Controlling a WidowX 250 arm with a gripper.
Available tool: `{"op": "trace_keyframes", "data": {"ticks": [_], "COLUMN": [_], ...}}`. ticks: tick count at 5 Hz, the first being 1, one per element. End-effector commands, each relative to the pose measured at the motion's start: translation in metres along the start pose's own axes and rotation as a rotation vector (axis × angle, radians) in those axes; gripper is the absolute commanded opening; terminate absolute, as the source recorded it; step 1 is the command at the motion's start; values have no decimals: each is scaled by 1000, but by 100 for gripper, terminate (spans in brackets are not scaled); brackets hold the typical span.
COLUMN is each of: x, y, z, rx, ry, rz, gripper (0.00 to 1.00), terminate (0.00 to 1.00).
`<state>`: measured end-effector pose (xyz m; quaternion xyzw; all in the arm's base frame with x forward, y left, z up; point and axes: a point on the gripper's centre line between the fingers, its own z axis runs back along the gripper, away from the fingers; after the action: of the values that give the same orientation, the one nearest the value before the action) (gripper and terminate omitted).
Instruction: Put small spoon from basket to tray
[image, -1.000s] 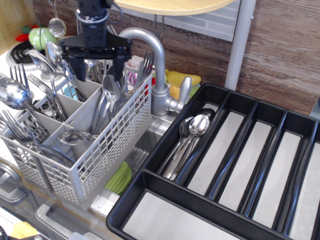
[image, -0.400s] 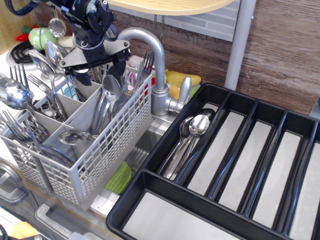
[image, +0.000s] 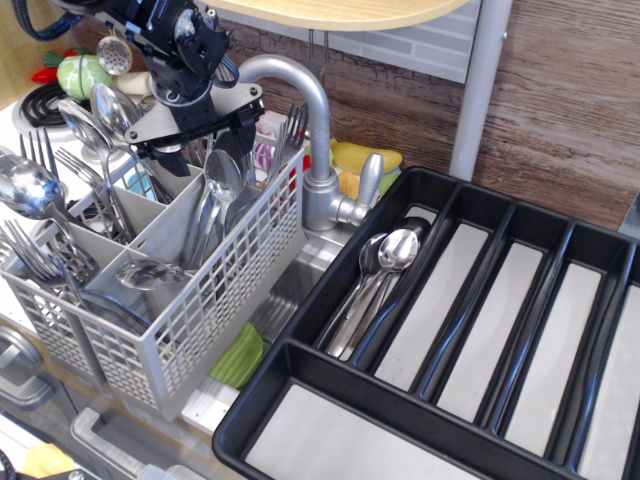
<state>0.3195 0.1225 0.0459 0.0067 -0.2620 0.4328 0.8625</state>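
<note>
Spread wide and empty, the gripper (image: 205, 128) is tilted above the rear compartment of the basket (image: 215, 290), where a small spoon (image: 221, 190) is stood upright among other cutlery. Nearer right, spoons (image: 385, 265) are laid in the tray (image: 330, 400).

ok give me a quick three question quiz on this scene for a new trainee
1. True or false: the tool hangs over the basket.
2. Which tray slot already holds spoons? A) far left long slot B) far right slot C) front cross slot
3. Fill in: the tap stands between the basket and the ____.

Key: 1 true; 2 A; 3 tray
</note>
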Motion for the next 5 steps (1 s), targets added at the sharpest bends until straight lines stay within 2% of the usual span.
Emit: {"op": "trace_keyframes", "data": {"ticks": [1, 3, 4, 5], "x": [9, 13, 12, 7], "y": [-1, -2, -2, -6], "z": [-4, -18, -22, -21], "rx": [-29, -36, 2, 42], "ry": [-25, -16, -4, 10], "rz": [-2, 2, 6, 26], "gripper": [100, 100, 100, 0], "terminate": [0, 0, 0, 0]}}
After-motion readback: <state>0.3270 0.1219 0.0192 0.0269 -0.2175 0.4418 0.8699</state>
